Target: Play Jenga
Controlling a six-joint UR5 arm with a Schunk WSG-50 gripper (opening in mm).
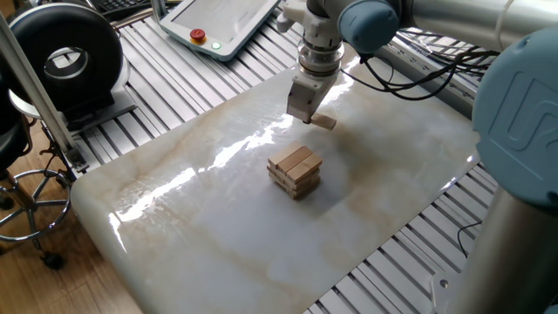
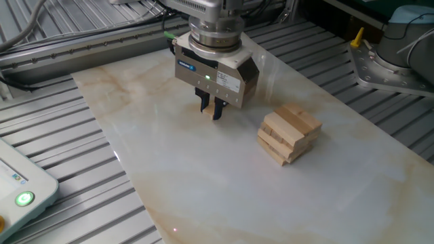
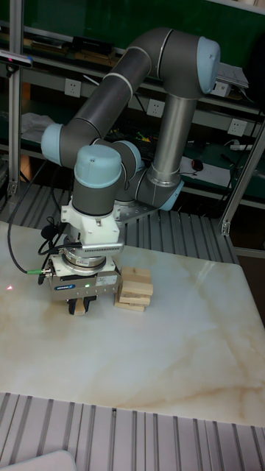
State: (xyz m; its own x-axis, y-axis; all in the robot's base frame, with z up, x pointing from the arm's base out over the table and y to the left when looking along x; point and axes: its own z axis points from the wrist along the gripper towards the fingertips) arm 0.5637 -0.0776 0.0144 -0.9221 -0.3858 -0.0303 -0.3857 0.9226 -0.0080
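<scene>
The Jenga stack (image 1: 295, 169) (image 2: 289, 133) (image 3: 135, 288) stands in crossed layers near the middle of the marble slab. My gripper (image 1: 309, 118) (image 2: 209, 110) (image 3: 80, 307) hangs just above the slab, a short way from the stack and apart from it. It is shut on a loose Jenga block (image 1: 325, 123) that sticks out sideways from the fingertips. In the other fixed view the gripper body hides most of that block. In the tall fixed view only a tan end of the block (image 3: 79, 311) shows between the fingers.
The marble slab (image 1: 218, 227) lies on a ribbed metal table. A teach pendant (image 1: 222, 22) (image 2: 17, 186) rests off the slab's far edge. A black round device (image 1: 61, 57) and a stool (image 1: 26, 192) are at the left, cables (image 1: 427, 70) behind the arm.
</scene>
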